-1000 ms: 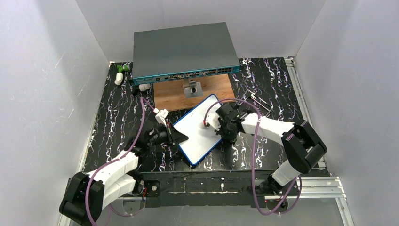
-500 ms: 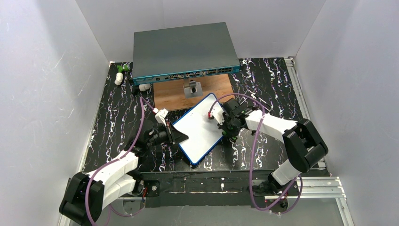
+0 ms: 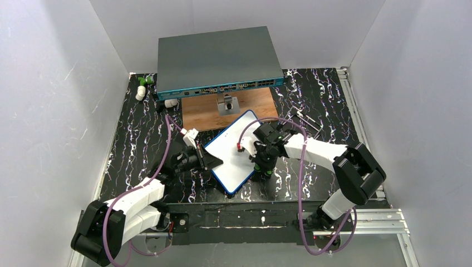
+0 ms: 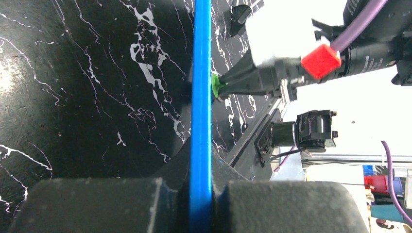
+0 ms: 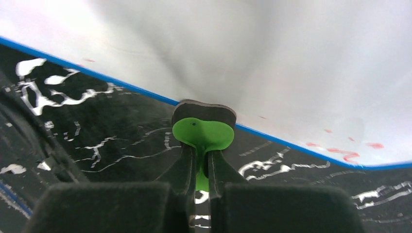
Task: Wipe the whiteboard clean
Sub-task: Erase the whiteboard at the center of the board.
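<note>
The whiteboard (image 3: 236, 147), white with a thin blue frame, lies tilted on the black marbled table. My left gripper (image 3: 214, 162) is shut on its left edge; in the left wrist view the blue frame (image 4: 200, 111) runs straight up between the jaws. My right gripper (image 3: 260, 167) is shut on a green eraser (image 5: 203, 133) with a dark felt pad, held at the board's lower right edge. The eraser also shows in the left wrist view (image 4: 214, 83). The board face (image 5: 252, 58) looks mostly white, with faint red marks (image 5: 342, 153) near the edge.
A grey-teal network switch box (image 3: 217, 58) stands at the back. A brown wooden board (image 3: 228, 108) with a small metal part lies in front of it. Small white and green pieces (image 3: 143, 86) sit at the back left. A metal rail (image 3: 356, 219) runs along the near right.
My right gripper moved a little with the eraser along the board's lower right edge, toward the near side. The left gripper kept holding the board.
</note>
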